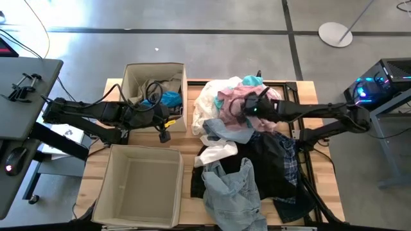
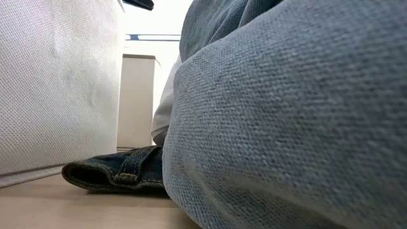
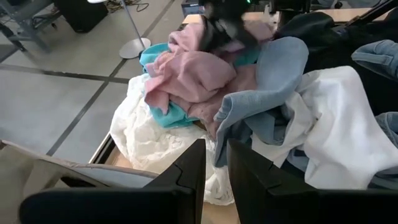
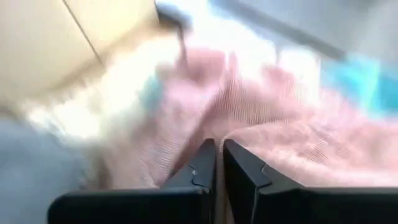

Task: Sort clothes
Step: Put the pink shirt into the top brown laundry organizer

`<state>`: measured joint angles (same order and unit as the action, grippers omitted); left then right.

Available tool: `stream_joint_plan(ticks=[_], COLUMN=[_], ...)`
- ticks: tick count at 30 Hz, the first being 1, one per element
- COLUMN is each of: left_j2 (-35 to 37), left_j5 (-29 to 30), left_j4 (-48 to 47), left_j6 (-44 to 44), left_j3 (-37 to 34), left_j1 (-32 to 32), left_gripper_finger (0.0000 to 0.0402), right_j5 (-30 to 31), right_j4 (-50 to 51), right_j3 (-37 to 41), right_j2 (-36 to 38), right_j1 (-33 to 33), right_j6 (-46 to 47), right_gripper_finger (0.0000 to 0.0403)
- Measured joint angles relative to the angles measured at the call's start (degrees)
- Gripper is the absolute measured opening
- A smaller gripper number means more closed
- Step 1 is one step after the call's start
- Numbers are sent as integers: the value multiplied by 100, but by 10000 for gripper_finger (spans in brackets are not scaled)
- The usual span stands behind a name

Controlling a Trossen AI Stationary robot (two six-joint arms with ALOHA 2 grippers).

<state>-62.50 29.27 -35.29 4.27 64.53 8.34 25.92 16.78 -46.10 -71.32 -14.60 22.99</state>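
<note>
The clothes lie in a heap on the table's right half. A pink garment [image 1: 232, 97] is on top of white [image 1: 207, 106] and turquoise [image 1: 252, 81] ones at the far side. Dark clothes [image 1: 277, 160] and pale blue denim [image 1: 231, 189] lie nearer. My right gripper [image 1: 246, 110] is down on the pink garment [image 4: 292, 143], shut on it. My left gripper [image 1: 164, 133] hovers by the far bin's [image 1: 154, 65] near right corner. Its fingers [image 3: 214, 163] are shut to a narrow slit with nothing between, pointing at the heap. My right gripper pinches a raised fold of the pink garment [image 4: 231, 138] on top of the heap between its two fingers. The fingers slant down at it from the table's right side. The garment still rests on the clothes below it.
A second beige bin [image 1: 117, 168] stands at the near left; in the low view its wall [image 2: 57, 83] is close by. The far bin holds a turquoise piece [image 1: 171, 98] and a beige one. Dark denim [image 2: 121, 173] lies on the tabletop beside the pale denim [image 2: 286, 127].
</note>
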Motion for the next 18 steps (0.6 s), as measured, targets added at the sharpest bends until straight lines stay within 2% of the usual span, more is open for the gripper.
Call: stream_joint_plan(ticks=[5, 7, 10, 13, 15, 18], left_j2=[-17, -66, -201, -280, -342, -410], left_j5=[-2, -43, -269, -588, -736, -763], left_j4=[15, 137, 690, 1378, 1714, 2113], left_j6=[-200, -442, -856, -1194, -1289, -1342], left_j3=[0, 0, -101, -413, -606, -901], left_j1=[0, 0, 2, 2, 2, -1], left_gripper_finger=[56, 56, 56, 56, 56, 56], right_j5=[-93, -471, -1440, -1917, -1828, -1349], right_j4=[-1143, -1681, -1973, -1410, -778, 349], right_j3=[-697, -963, -1375, -1737, -1922, -2010], right_j2=[398, 537, 677, 740, 742, 723], right_j1=[191, 309, 469, 612, 656, 595], right_j6=[-1270, -1763, -2350, -2418, -2188, -1867], right_gripper_finger=[3, 5, 2, 2, 4, 5])
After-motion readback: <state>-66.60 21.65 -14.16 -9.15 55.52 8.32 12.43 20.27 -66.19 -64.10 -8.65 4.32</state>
